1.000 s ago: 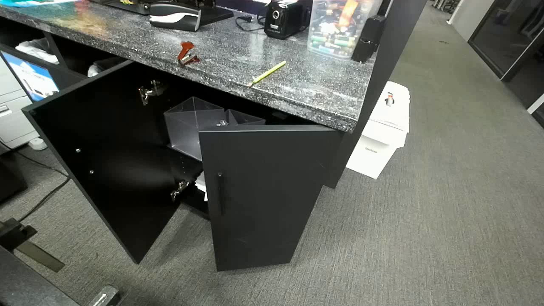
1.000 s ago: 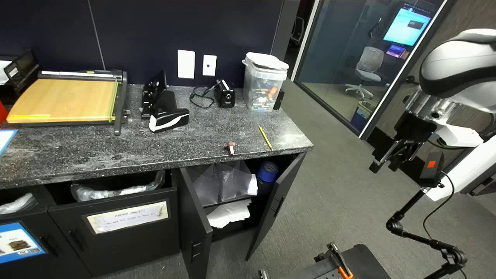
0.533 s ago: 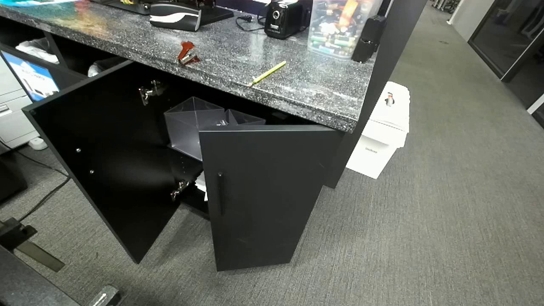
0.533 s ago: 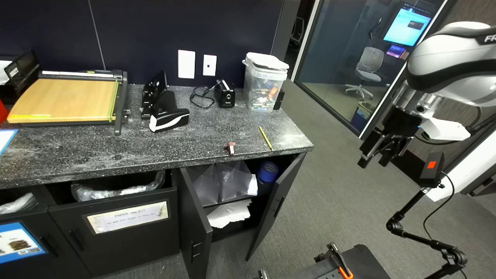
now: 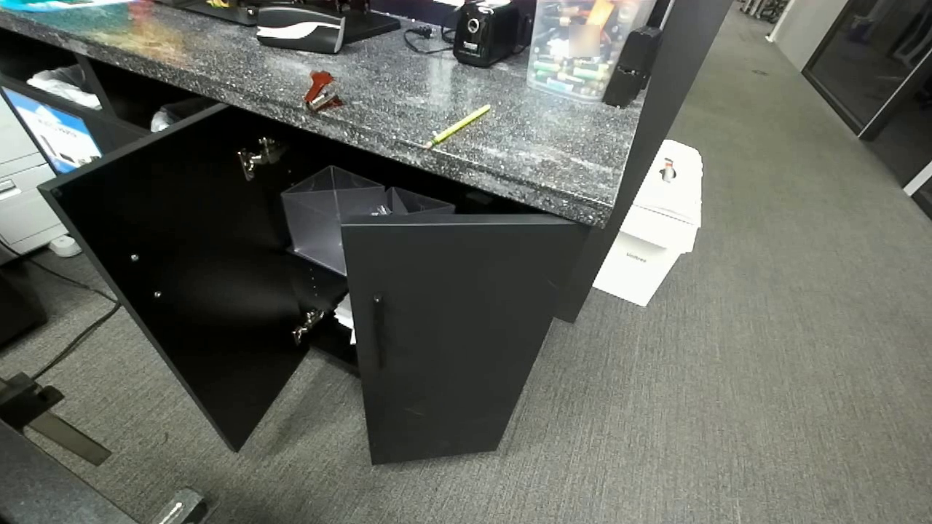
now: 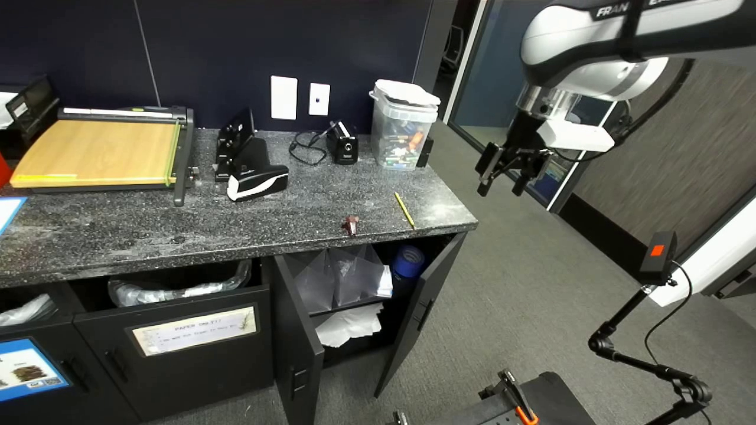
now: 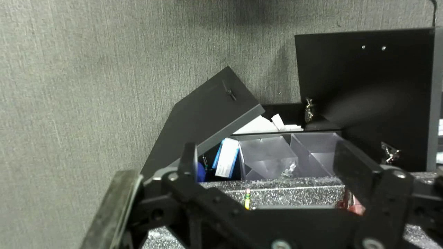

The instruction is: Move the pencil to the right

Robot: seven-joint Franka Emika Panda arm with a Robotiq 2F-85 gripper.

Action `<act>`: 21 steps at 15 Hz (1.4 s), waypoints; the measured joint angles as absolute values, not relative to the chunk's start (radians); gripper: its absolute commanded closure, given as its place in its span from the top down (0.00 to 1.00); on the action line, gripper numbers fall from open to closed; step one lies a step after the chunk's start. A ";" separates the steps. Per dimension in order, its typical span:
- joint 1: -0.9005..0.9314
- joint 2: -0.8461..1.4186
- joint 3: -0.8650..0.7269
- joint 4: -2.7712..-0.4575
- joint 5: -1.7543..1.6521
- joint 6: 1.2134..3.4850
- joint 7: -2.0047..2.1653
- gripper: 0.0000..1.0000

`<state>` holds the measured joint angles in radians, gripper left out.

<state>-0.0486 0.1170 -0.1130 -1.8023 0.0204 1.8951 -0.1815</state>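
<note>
A thin yellow pencil [image 5: 459, 126] lies on the dark speckled countertop [image 5: 393, 87], one end at the front edge. It also shows in an exterior view [image 6: 404, 211], toward the counter's right end. In the wrist view only the pencil's pink eraser end [image 7: 247, 200] shows; the rest is hidden behind the gripper. My gripper [image 6: 501, 189] is open and empty, in the air to the right of the counter's end in that exterior view. Its fingers stand wide apart in the wrist view [image 7: 266, 155]. The gripper is out of view in an exterior view.
A red staple remover [image 6: 351, 225] lies left of the pencil. A clear bin of markers [image 6: 405, 127], an electric sharpener [image 6: 342, 143] and a black-and-white stapler [image 6: 258, 182] stand behind. Two cabinet doors [image 6: 413, 313] hang open below. A camera on a stand [image 6: 657, 260] is at right.
The arm and open gripper have risen and moved left toward the counter in an exterior view. The pencil and the other things have not moved.
</note>
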 measured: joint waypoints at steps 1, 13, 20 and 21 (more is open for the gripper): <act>-0.049 0.168 -0.108 -1.749 0.020 1.895 -0.171 1.00; -0.051 0.752 -0.059 -1.158 0.028 1.881 -0.021 1.00; -0.060 1.010 -0.043 -0.849 0.043 1.774 0.053 1.00; -0.060 1.043 -0.043 -0.806 0.044 1.761 0.066 1.00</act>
